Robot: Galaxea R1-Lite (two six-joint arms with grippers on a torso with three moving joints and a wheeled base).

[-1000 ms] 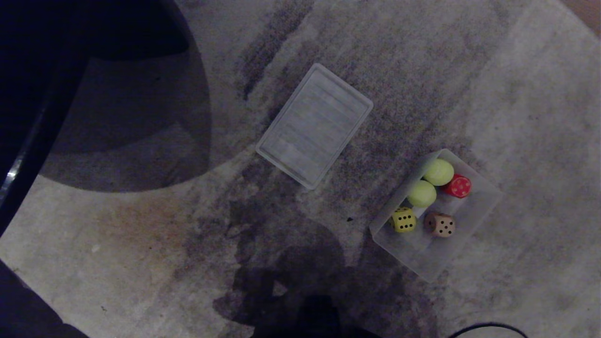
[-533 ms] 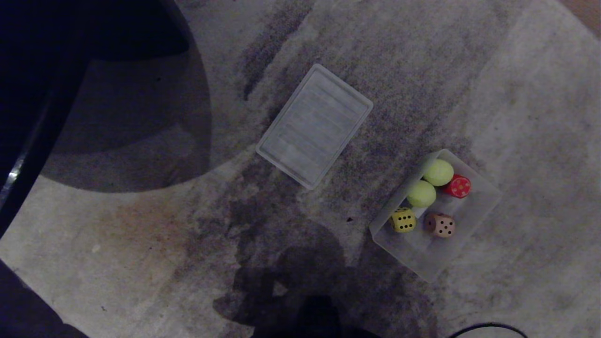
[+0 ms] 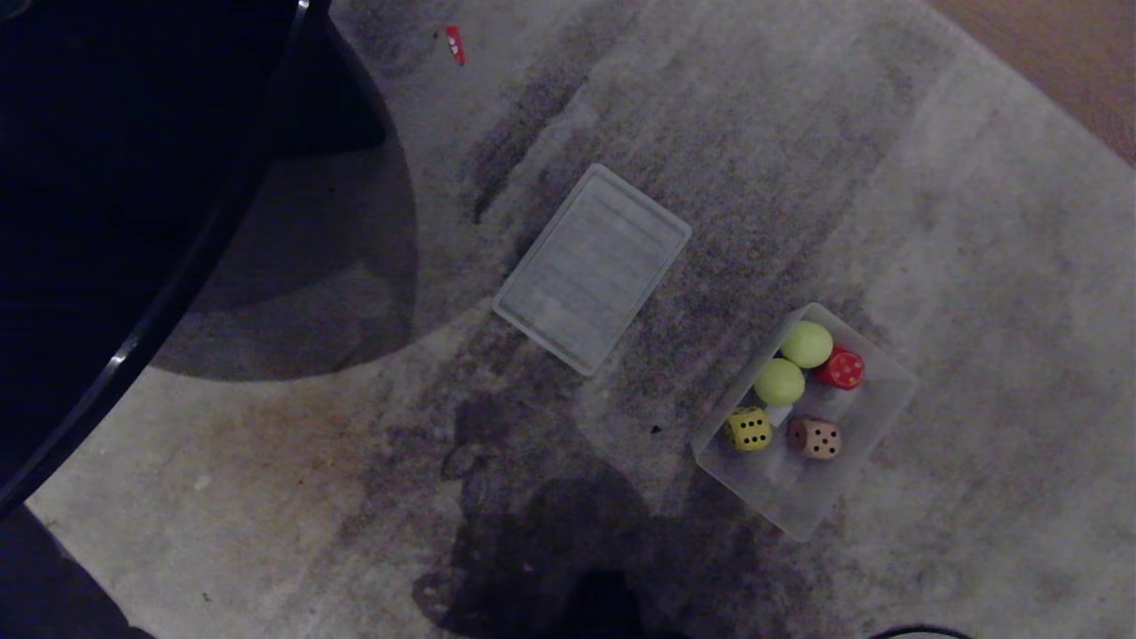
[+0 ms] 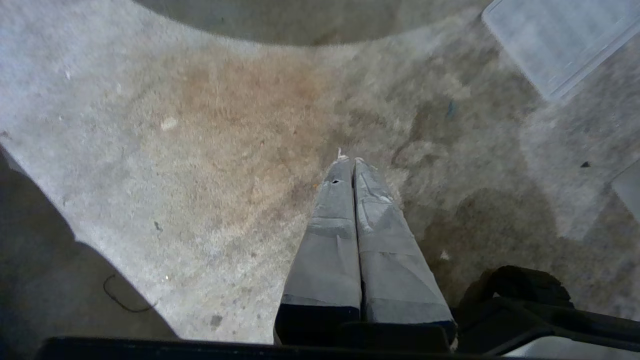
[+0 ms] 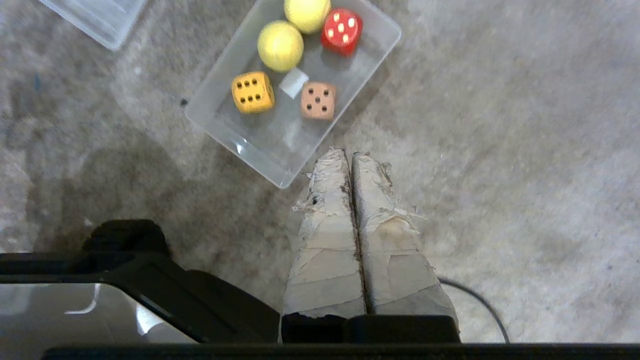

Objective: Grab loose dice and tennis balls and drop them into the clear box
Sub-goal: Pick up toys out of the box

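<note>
Both claws hang empty above the carpet [image 3: 976, 266] with their taped fingers pressed together: the left claw [image 4: 348, 161] over a brownish stain, the right claw [image 5: 348, 152] just beside a corner of the clear box [image 5: 240, 145]. Inside that box lie two tennis balls [image 3: 780, 382], touching each other, a red die [image 3: 841, 368] against the farther ball, a yellow die [image 3: 749, 429] and a tan die [image 3: 815, 437]. A ribbed translucent lid [image 3: 593, 266] lies flat nearby, apart from the box.

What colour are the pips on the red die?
White pips on the red die, clearest in the right wrist view.
</note>
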